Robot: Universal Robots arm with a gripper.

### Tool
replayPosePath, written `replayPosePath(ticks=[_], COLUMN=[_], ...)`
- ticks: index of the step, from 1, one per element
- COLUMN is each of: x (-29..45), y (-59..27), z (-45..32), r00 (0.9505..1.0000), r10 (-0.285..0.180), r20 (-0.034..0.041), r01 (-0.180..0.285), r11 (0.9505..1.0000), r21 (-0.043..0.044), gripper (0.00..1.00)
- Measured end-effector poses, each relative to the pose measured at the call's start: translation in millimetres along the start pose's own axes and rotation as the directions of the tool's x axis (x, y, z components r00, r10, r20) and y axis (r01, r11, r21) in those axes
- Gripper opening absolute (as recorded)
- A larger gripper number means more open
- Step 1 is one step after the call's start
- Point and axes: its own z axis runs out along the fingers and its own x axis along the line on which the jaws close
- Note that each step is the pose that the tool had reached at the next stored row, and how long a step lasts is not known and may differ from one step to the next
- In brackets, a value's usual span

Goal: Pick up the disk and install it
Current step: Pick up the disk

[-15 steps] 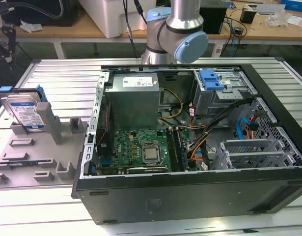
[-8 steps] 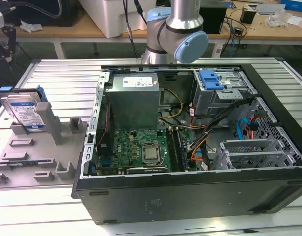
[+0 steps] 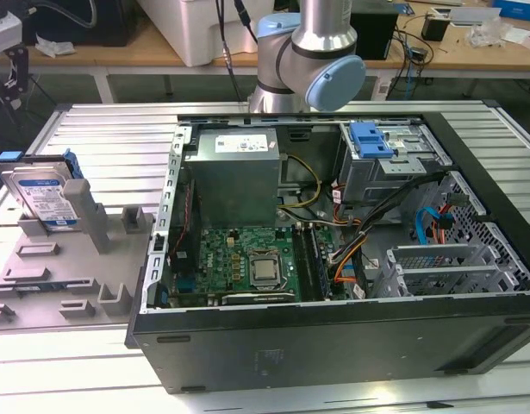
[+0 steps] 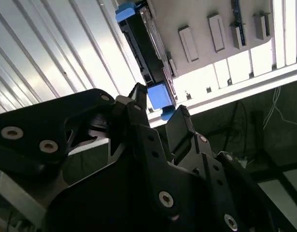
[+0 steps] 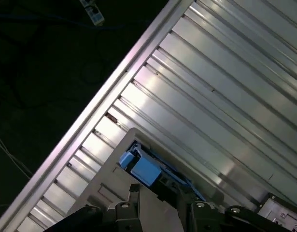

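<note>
**benchlurker:** ok, what's the layout? Biggest stuff first pls.

**me:** Sure. There's a ribbed metal table (image 3: 101, 129), and on it an open computer case (image 3: 333, 345) lying on its side with the motherboard facing up. My arm (image 3: 308, 52) rises behind the case. At the exterior view's left, just beside the case, sits a grey fixture tray (image 3: 40, 276).

**benchlurker:** And the disk, got it yet?

**me:** Nope lol. The disk (image 3: 45, 197) is standing on edge in that tray, outside the case, with its label facing the exterior camera and a grey post (image 3: 94, 216) just beside it. In the second wrist view my gripper (image 4: 158, 104) points toward it. My fingers (image 4: 179, 121) are spread apart and pinching nothing. The blue carrier (image 4: 160, 96) end shows through the gap, beyond my tips.
</note>
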Motion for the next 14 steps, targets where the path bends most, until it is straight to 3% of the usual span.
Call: replayPosePath(ticks=[3, 6, 7, 8, 10, 14], x=[0.0, 0.0, 0.0, 0.0, 0.0, 0.0], y=[0.0, 0.0, 0.0, 0.0, 0.0, 0.0], z=[0.6, 1.3, 1.5, 1.8, 2.0, 2.3], r00=[0.9972, 0.9894, 0.9844, 0.976, 0.9668, 0.9337], r10=[-0.075, -0.145, -0.176, -0.218, -0.255, -0.358], r20=[-0.0021, -0.004, -0.005, -0.0062, -0.0072, -0.0103], r01=[0.075, 0.145, 0.176, 0.218, 0.255, 0.358], r11=[0.9972, 0.9894, 0.9844, 0.976, 0.9669, 0.9337], r21=[0.0006, 0.0009, 0.0011, 0.0011, 0.0012, 0.0012], gripper=[0.44, 0.44, 0.44, 0.44, 0.44, 0.44])
